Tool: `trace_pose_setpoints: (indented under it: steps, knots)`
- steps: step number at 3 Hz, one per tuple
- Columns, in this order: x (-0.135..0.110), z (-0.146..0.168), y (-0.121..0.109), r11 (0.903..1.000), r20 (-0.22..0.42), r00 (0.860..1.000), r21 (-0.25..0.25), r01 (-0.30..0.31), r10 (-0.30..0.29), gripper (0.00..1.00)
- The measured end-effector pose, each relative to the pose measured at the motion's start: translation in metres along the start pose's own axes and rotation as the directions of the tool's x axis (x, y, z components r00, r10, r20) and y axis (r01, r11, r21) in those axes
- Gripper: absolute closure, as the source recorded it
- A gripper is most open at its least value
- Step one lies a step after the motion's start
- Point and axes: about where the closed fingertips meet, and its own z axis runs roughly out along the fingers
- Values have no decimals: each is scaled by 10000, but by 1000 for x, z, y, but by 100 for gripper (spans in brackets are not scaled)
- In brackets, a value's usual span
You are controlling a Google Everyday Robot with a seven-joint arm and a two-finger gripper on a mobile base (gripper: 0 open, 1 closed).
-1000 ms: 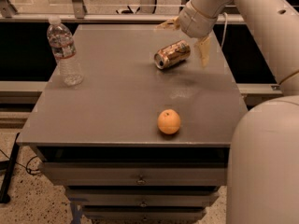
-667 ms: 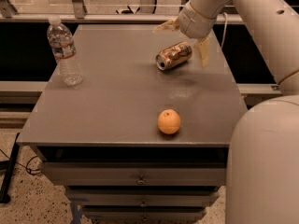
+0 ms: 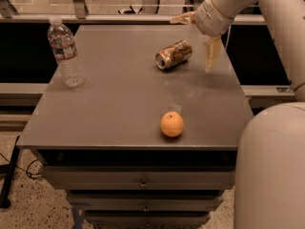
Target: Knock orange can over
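Observation:
The orange can lies on its side on the grey table, towards the far right, with its silver top facing front-left. My gripper hovers just right of and behind the can. It is open, with one pale finger pointing left behind the can and the other finger hanging down to the can's right. Neither finger touches the can.
A clear water bottle stands upright at the table's far left. A round orange fruit sits near the front edge. My arm and body fill the right side. Drawers are below the tabletop.
My gripper has drawn slightly right and back, away from the can. The can stays on its side in nearly the same place.

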Motion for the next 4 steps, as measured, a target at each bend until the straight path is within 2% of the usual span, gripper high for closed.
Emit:
trace_pose_setpoints:
  steps: [1, 2, 3, 4]
  knots:
    - [22, -19, 2, 9644, 608, 9713, 1197, -2360, 2301, 0]
    - [45, -40, 9, 8554, 1739, 8812, 2182, -4698, 4396, 0]
    - [73, -60, 21, 6920, 3268, 7444, 2814, -6648, 5823, 0]
    - [98, -81, 34, 5344, 4570, 6180, 3133, -7850, 6398, 0]
